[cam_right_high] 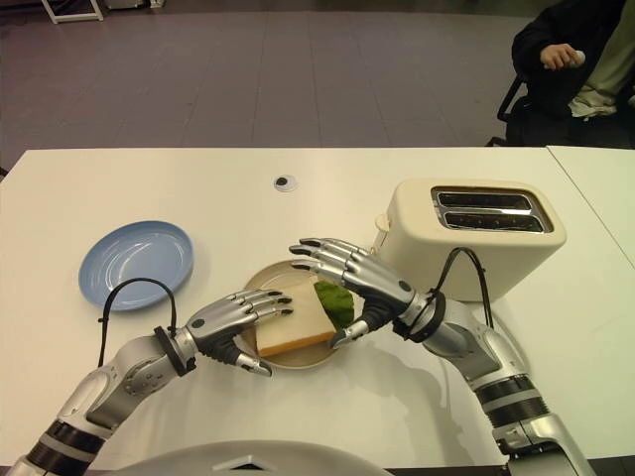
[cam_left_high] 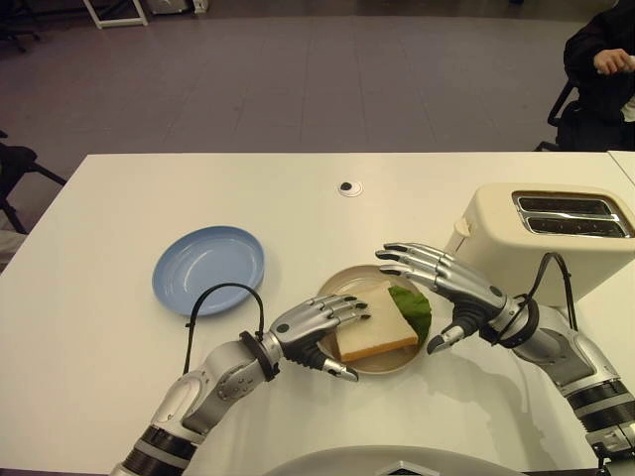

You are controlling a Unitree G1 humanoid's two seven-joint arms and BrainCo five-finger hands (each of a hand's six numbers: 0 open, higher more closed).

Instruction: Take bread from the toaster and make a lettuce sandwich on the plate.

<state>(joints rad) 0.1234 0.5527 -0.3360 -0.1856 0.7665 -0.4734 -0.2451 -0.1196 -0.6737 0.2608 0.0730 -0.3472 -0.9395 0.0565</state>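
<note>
A slice of white bread [cam_left_high: 375,324] lies on a round beige plate [cam_left_high: 342,281] in the middle of the table, on top of a green lettuce leaf [cam_left_high: 411,307] that sticks out at its right side. My left hand [cam_left_high: 316,330] hovers at the plate's left rim, fingers spread over the bread's left edge, holding nothing. My right hand [cam_left_high: 443,283] is open well above the lettuce and the plate's right rim. The cream toaster [cam_left_high: 541,238] stands at the right, and its two slots [cam_left_high: 571,215] look dark.
A blue plate [cam_left_high: 208,268] sits to the left of the beige plate. A small round black-and-white fitting [cam_left_high: 348,187] is set in the table farther back. The table's right edge is close behind the toaster.
</note>
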